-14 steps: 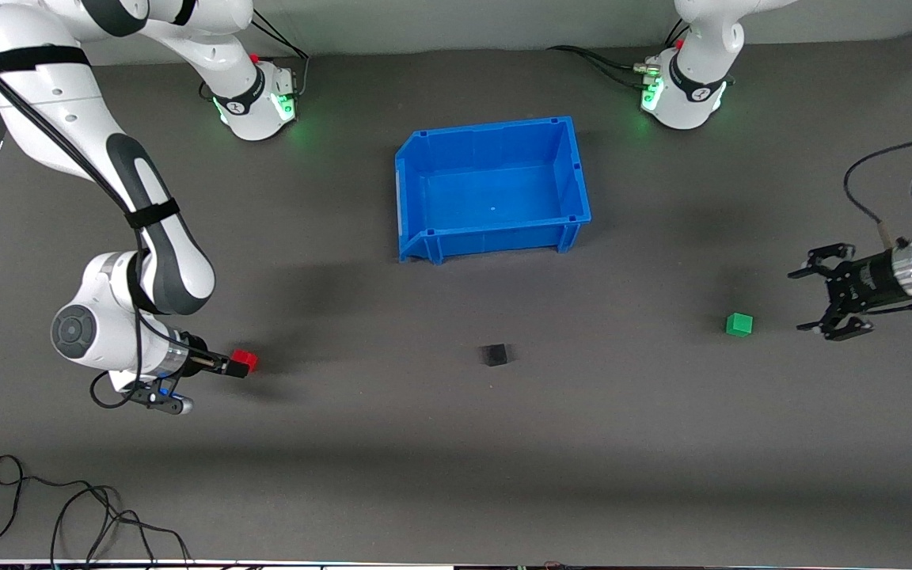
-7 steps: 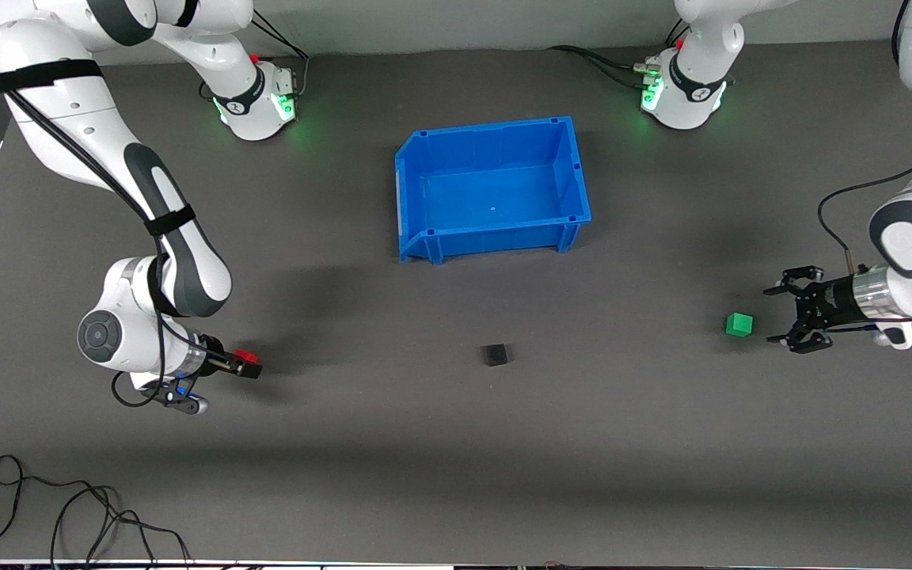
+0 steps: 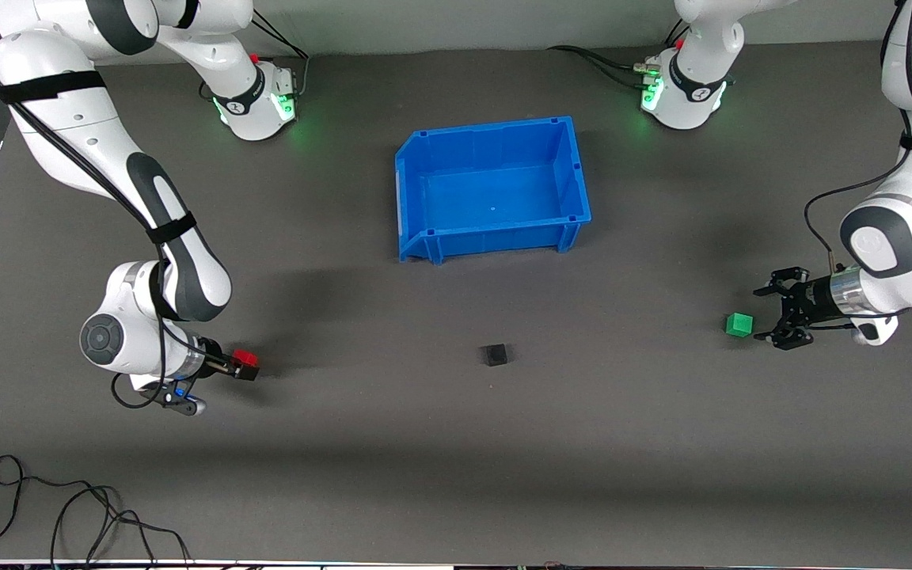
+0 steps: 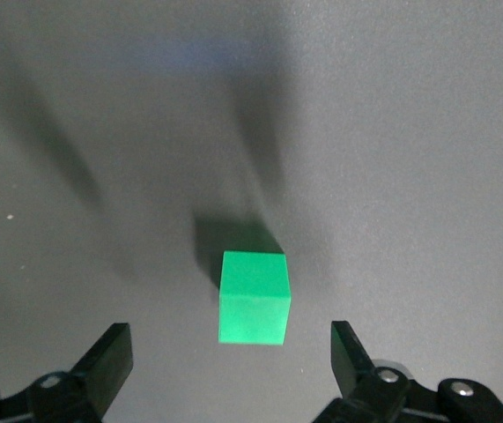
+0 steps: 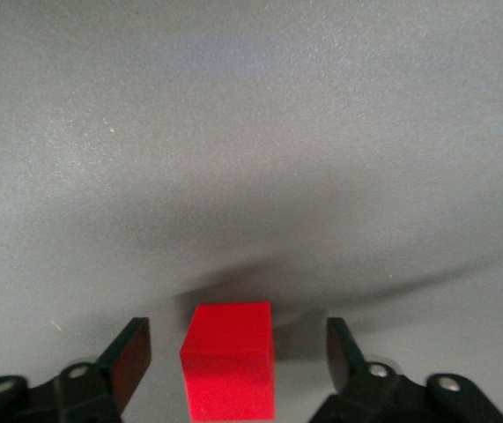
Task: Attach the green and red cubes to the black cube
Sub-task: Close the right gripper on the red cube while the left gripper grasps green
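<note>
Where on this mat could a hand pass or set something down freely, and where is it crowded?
Free: the mat nearer the camera than the black cube, and the strips between it and the red cube and green cube. Also between black cube and bin. Crowded: around the red cube, flanked by the right gripper, and the green cube, with the open left gripper beside it.

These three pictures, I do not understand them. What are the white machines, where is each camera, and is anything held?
Two white robot arms work at one table. The wide picture looks down from across it; each close picture comes from a camera on one arm's wrist. On the mat lie a blue bin, a black cube, a green cube and a red cube. The left gripper stands open beside the green cube. The right gripper has its fingers open around the red cube, not touching. Nothing is held yet.
</note>
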`<state>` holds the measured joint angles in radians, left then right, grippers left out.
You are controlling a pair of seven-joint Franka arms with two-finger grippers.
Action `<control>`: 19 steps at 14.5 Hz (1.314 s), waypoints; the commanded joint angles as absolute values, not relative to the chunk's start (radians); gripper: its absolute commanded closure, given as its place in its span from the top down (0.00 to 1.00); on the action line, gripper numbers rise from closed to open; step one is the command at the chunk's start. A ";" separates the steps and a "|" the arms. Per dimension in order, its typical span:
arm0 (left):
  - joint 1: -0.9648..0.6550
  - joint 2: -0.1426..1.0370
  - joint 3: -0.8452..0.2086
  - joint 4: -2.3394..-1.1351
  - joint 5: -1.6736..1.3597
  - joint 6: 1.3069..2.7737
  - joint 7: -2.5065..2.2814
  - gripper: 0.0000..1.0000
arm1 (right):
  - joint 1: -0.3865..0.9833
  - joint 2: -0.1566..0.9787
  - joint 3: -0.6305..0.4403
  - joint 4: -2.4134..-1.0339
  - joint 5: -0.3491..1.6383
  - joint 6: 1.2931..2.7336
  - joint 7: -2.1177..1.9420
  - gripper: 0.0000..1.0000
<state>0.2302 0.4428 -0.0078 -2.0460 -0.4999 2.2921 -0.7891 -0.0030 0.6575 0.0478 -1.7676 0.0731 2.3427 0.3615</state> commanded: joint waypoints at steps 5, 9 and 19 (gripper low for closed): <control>0.203 0.489 -0.012 -2.060 -0.534 2.393 -0.761 1.00 | 0.008 0.667 0.040 -1.770 0.058 2.370 0.385 0.67; 0.196 0.495 -0.012 -2.060 -0.541 2.399 -0.761 0.78 | 0.008 0.669 0.041 -1.772 0.058 2.372 0.385 0.59; 0.202 0.460 -0.011 -1.996 -0.543 2.295 -0.787 0.10 | 0.029 0.637 0.041 -1.767 0.061 2.365 0.478 0.00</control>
<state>0.2073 0.4954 -0.0180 -2.0310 -0.5284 2.3689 -0.7793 -0.0010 0.6638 0.0479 -1.7627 0.0730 2.3599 0.3975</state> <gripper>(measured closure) 0.634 0.608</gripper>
